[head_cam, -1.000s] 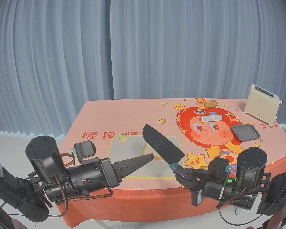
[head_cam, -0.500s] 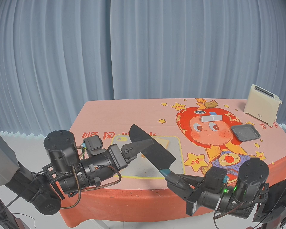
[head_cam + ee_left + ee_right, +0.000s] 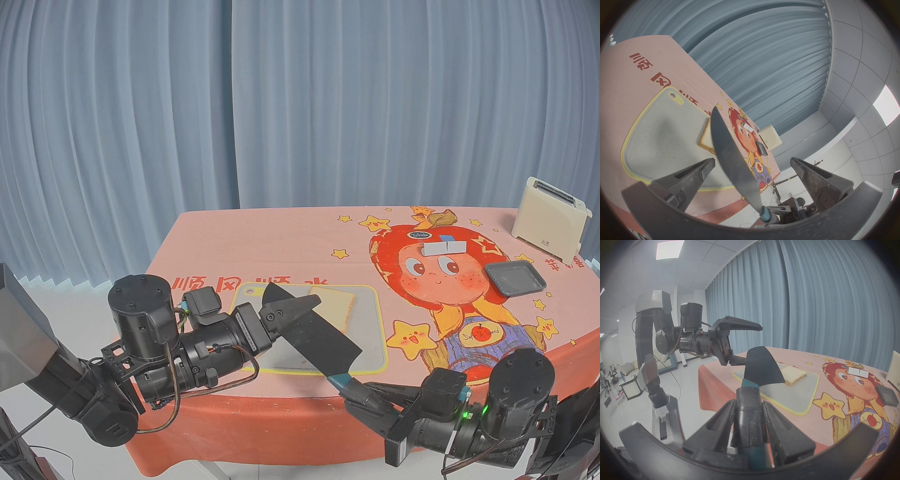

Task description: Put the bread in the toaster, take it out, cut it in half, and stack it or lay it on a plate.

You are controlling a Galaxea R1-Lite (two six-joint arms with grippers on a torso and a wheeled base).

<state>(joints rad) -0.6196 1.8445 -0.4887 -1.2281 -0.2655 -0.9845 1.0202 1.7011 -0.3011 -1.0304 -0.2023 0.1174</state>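
Note:
My right gripper [image 3: 357,392] [image 3: 749,415] is shut on the teal handle of a black-bladed knife [image 3: 312,325] [image 3: 763,366] [image 3: 729,154]. The blade slants up over the near part of the grey cutting board [image 3: 369,337] [image 3: 659,137] [image 3: 801,394]. A slice of bread [image 3: 335,306] [image 3: 704,140] [image 3: 793,374] lies flat on the board, just beyond the blade. My left gripper [image 3: 294,307] [image 3: 751,165] [image 3: 747,343] is open above the board's left side, holding nothing, close to the blade's tip. A cream toaster [image 3: 550,219] [image 3: 770,137] stands far right.
A dark rectangular plate [image 3: 515,278] [image 3: 887,395] lies on the pink printed tablecloth in front of the toaster. A small grey and blue block [image 3: 444,247] rests farther back. The near table edge runs just under the right gripper.
The right gripper and knife have slid left and toward the near table edge, uncovering the bread. The left arm has swung in closer to the board.

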